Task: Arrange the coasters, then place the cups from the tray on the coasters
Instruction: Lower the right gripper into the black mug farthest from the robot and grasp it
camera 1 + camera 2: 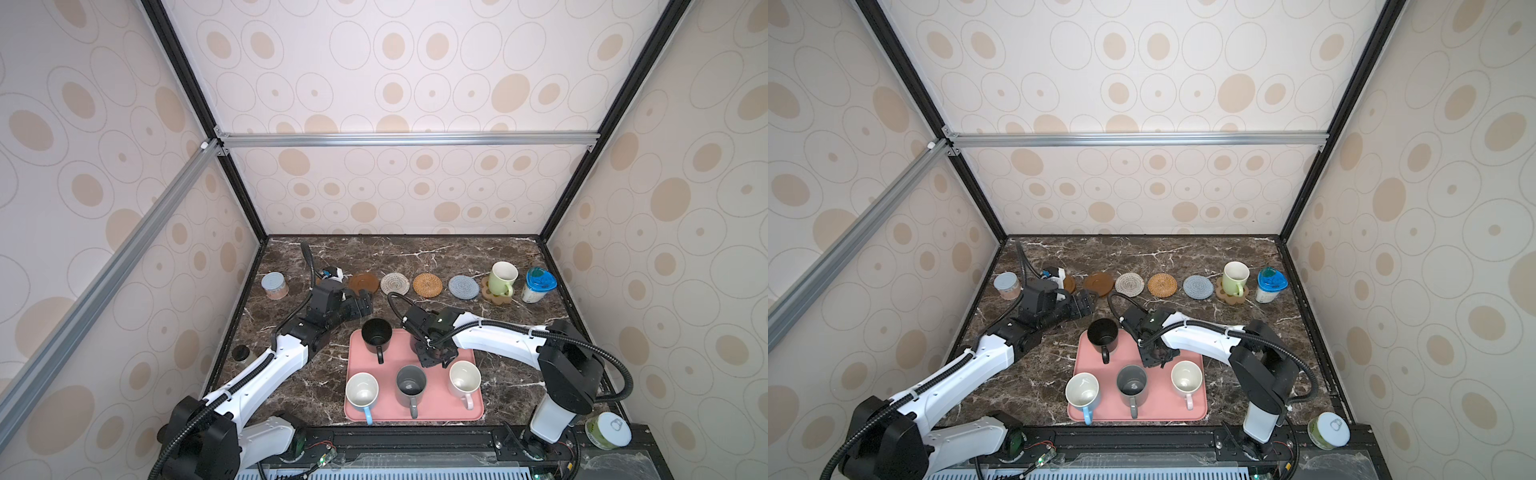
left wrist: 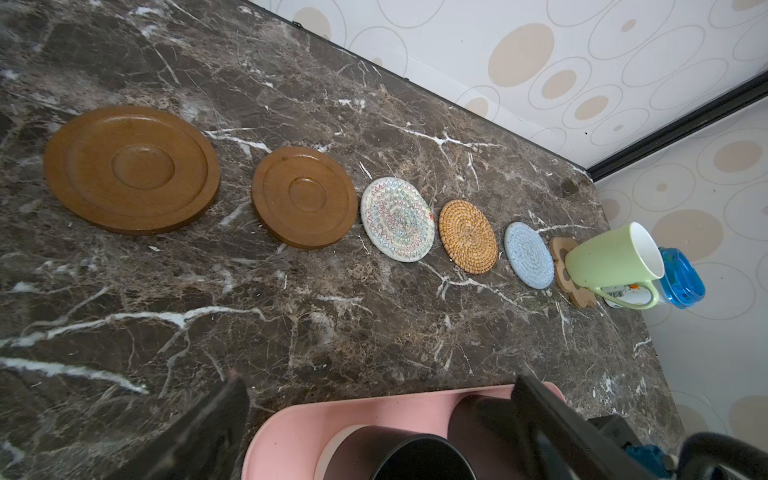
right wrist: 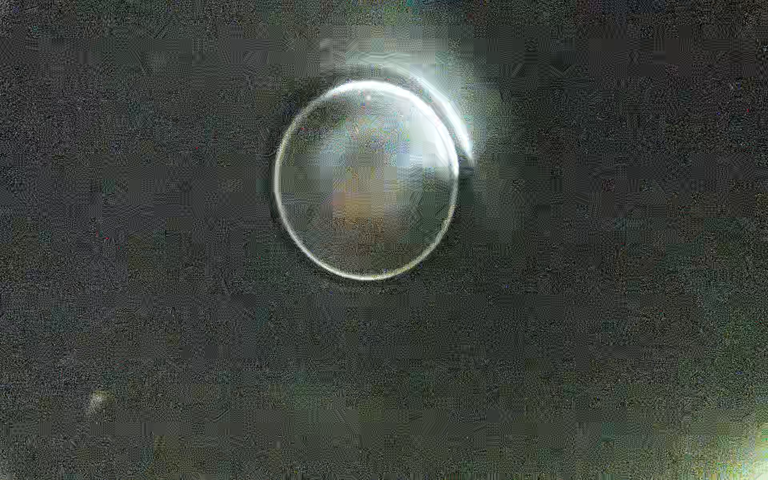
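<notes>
right gripper clenched, apparently on the wall of the black mug, far right on the tray | left gripper released, hovering left | advice: lift straight, stay level, clear the white mug, head far to the free grey-blue coaster

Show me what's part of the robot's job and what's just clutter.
Job: pink tray; black mug, second black mug, grey mug, blue-handled mug, pink-handled mug, green mug; wooden coasters, cream coaster, rattan coaster, blue coaster, paw coaster.
Clutter: grey-lidded jar, blue-lidded tub, dark jar, green jar.
</notes>
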Controlling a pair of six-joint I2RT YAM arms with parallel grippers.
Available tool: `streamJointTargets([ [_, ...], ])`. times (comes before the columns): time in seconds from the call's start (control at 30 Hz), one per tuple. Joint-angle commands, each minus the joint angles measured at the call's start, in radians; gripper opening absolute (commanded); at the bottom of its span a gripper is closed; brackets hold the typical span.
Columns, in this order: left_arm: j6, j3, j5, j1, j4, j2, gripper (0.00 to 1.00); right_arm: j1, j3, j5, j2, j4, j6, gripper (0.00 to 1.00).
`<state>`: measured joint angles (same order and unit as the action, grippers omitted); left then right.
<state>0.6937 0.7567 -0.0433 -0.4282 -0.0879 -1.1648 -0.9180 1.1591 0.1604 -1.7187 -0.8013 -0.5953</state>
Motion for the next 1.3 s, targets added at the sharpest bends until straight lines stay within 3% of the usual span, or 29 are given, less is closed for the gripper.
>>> streamJointTargets([
  [0.0, 0.019, 0.007, 0.010, 0.000, -0.004, 0.013, 1.00, 0.002, -0.012, 0.039, 0.041, 0.014, 0.006, 0.16],
  [0.83, 0.011, 0.054, -0.007, -0.001, 0.017, -0.046, 1.00, 0.001, 0.012, 0.094, 0.153, -0.008, 0.053, 0.12],
  [1.27, 0.012, 0.033, -0.006, -0.007, 0.016, -0.027, 1.00, 0.054, 0.049, 0.099, 0.185, -0.047, 0.075, 0.12],
])
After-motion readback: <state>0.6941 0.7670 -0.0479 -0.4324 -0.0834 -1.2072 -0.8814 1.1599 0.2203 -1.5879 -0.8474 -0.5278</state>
